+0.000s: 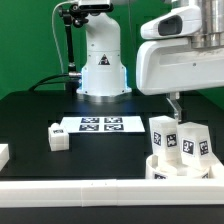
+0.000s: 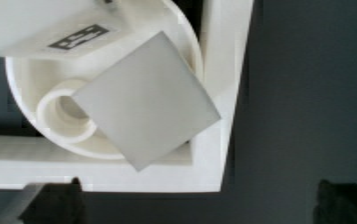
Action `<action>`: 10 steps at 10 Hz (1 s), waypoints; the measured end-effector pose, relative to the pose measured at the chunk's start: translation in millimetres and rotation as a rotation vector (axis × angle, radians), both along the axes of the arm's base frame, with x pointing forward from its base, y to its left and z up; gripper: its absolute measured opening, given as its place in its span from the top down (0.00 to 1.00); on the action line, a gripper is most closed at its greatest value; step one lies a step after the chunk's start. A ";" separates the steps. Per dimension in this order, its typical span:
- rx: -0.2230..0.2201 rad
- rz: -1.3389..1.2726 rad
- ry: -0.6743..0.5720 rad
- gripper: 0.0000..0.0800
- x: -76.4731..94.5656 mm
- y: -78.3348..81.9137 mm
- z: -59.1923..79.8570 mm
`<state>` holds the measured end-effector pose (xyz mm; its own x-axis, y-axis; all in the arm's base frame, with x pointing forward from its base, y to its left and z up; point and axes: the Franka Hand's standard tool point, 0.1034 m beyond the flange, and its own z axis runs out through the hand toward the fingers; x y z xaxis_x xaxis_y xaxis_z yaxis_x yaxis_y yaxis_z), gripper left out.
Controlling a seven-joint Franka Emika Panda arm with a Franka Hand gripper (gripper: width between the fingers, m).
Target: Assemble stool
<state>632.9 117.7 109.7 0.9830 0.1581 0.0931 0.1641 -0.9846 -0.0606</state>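
Fingers [image 1: 174, 112] wide, empty, right above seat [image 1: 158, 168]; legs [image 1: 163, 133] upright straight below, loose leg [image 1: 56, 138] way off exterior view's left.

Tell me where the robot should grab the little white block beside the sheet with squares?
Probably by two opposite sides, coming straight down. The block lies flat and alone on the table, tag facing the exterior camera, free space around it, so the open gripper could straddle it.
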 end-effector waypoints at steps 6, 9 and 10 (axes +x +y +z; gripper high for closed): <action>-0.062 0.330 -0.014 0.19 -5.3 -10.0 -11.2; -0.068 0.322 -0.013 0.19 -5.8 -10.5 -24.9; -0.069 0.319 -0.015 0.19 -2.9 -8.6 -26.0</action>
<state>630.0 109.1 83.7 0.8816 0.4641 0.0858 0.4652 -0.8852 0.0089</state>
